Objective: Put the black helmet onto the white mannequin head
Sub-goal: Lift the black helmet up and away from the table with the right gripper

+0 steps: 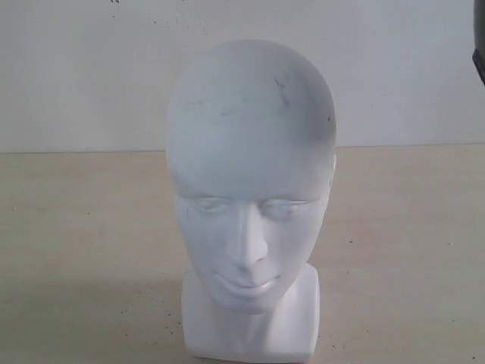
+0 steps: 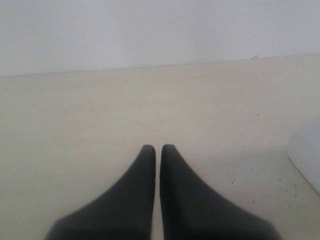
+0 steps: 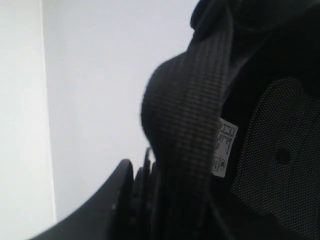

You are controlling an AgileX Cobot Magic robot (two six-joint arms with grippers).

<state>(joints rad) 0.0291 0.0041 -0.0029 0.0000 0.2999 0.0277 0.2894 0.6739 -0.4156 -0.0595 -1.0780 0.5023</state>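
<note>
The white mannequin head stands upright on its square base in the middle of the exterior view, face toward the camera, with faint dark scuffs on its bare crown. The black helmet fills the right wrist view from the inside: woven chin strap, white label and dotted dark lining. My right gripper is shut on the helmet's edge; one black finger shows, the other is hidden behind the strap. Low over the table, my left gripper is shut and holds nothing. A corner of the head's base lies off to its side.
The pale wooden table runs back to a white wall. A dark sliver cuts into the exterior view's upper right edge; what it is cannot be told.
</note>
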